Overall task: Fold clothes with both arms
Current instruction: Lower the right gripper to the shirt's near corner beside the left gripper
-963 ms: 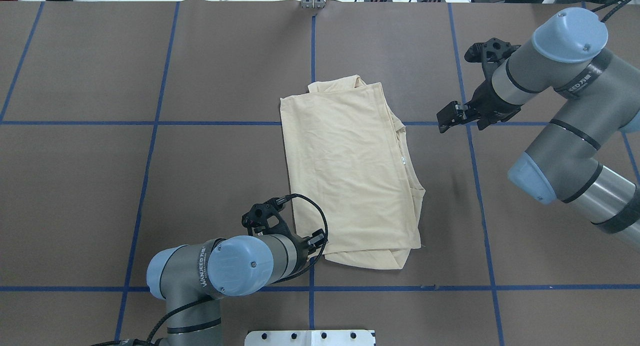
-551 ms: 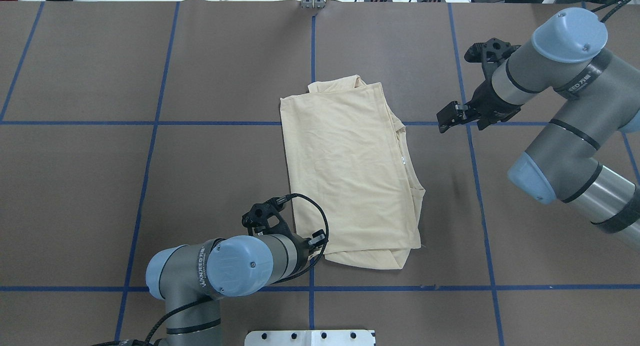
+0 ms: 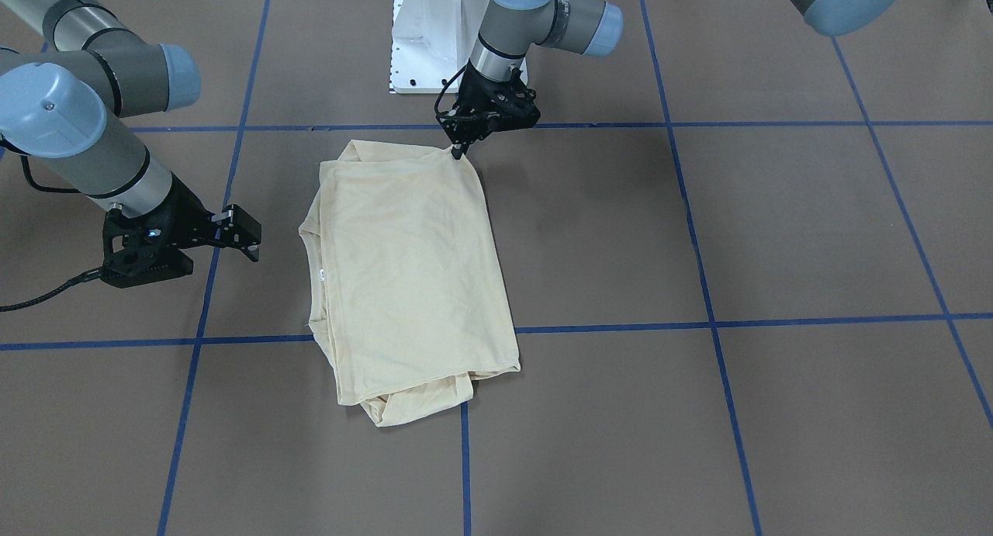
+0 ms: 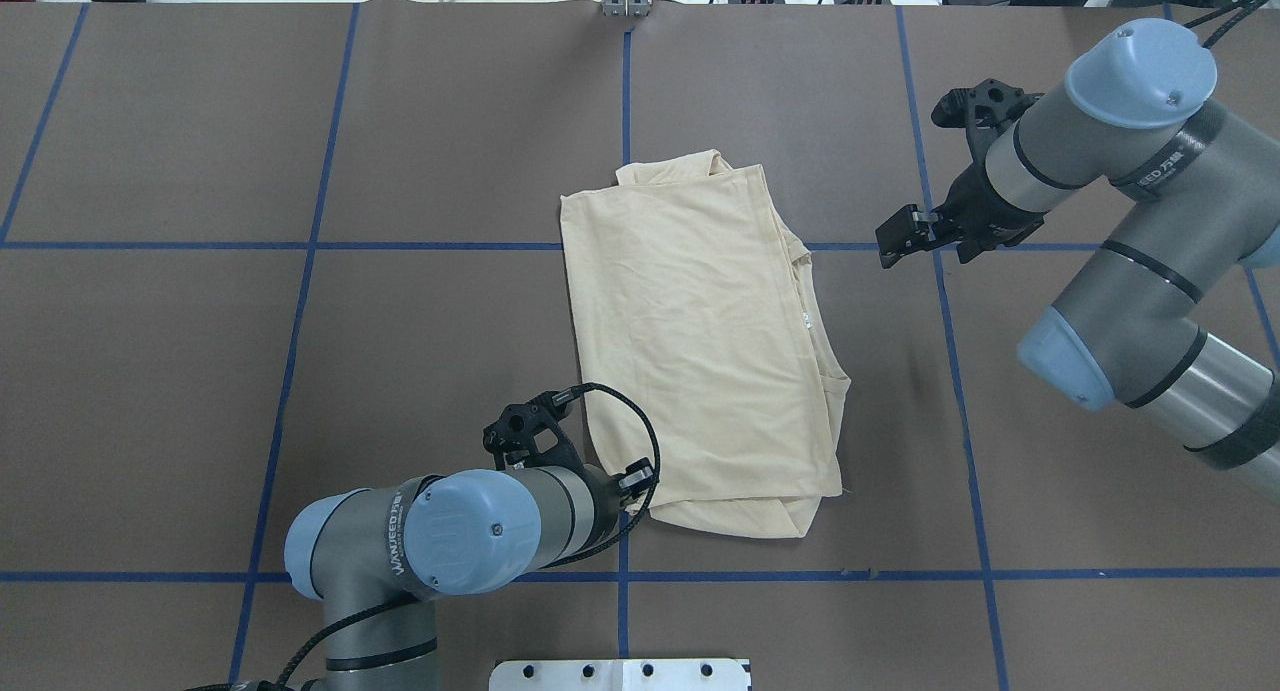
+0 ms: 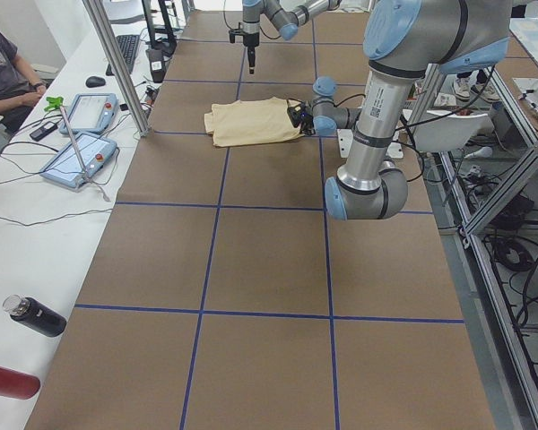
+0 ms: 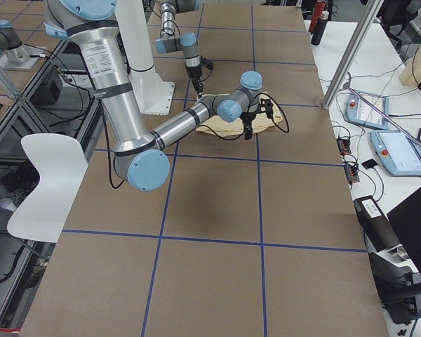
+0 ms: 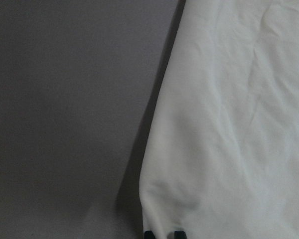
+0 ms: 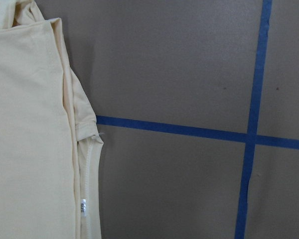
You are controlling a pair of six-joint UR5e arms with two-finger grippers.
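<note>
Thin, creased cream-yellow T-shirt (image 4: 700, 341) lies folded rectangular on brown tabletop (image 4: 420, 351). Jaws of left gripper (image 3: 458, 150) pinched on 1 corner; right gripper (image 4: 890, 241) jaws apart, empty.

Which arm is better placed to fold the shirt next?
Left. The left gripper sits at the shirt's corner nearest the robot and seems to pinch it. The right gripper hangs open over the table, beside the shirt, not touching it.
</note>
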